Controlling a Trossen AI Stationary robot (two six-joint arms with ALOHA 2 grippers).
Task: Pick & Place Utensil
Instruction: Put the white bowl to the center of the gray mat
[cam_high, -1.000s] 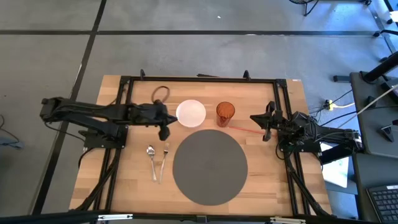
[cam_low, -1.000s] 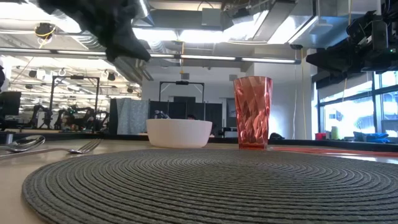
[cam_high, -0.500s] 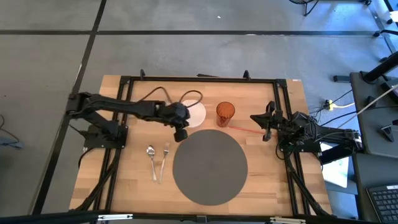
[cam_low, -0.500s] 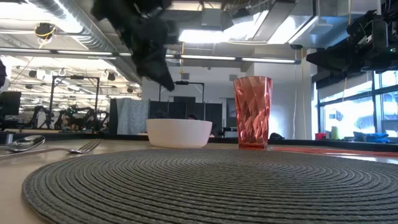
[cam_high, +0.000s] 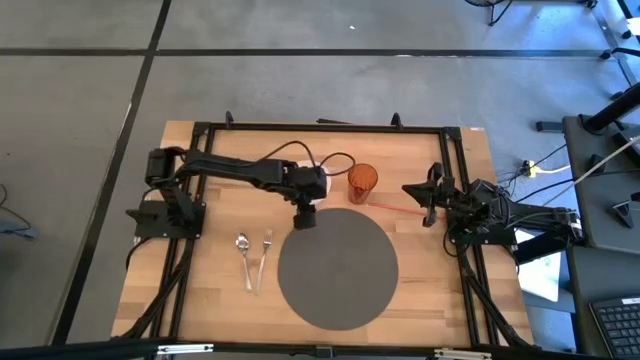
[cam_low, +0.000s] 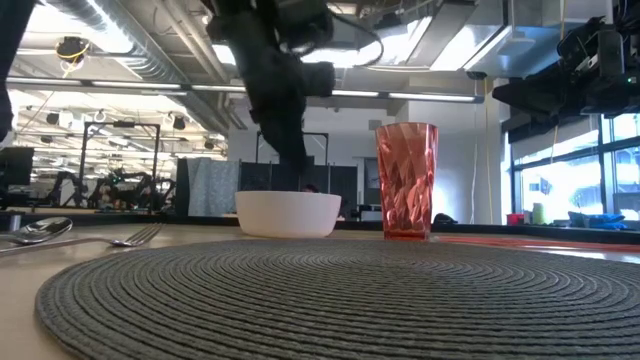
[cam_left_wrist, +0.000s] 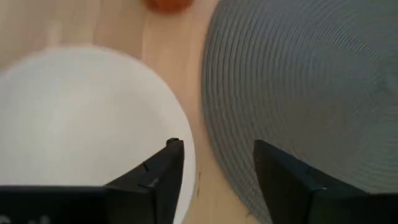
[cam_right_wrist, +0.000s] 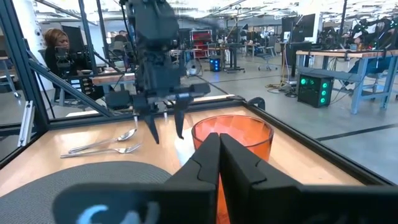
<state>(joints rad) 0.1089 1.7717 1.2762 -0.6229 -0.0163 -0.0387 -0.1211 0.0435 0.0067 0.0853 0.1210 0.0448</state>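
A spoon (cam_high: 243, 258) and a fork (cam_high: 265, 255) lie side by side on the wooden table, left of the round grey placemat (cam_high: 338, 265). A white bowl (cam_low: 285, 213) and a red cup (cam_high: 362, 182) stand beyond the mat's far edge. My left gripper (cam_left_wrist: 214, 165) is open and points down over the bowl's near rim (cam_left_wrist: 186, 155). One finger stands over the bowl's inside, the other over the mat's edge. I see no touch. My right gripper (cam_high: 428, 205) waits shut at the table's right, beside the cup.
A black frame (cam_high: 200, 130) runs around the table. A red line (cam_high: 395, 207) lies on the wood between the cup and my right gripper. Bare wood (cam_high: 200, 290) shows left of the utensils. A person (cam_right_wrist: 59, 43) sits in the room beyond the table.
My left gripper has swung toward the table's right, from left of the bowl to over the bowl's near rim, and has come down close to the bowl. The utensils, bowl and cup have stayed where they were.
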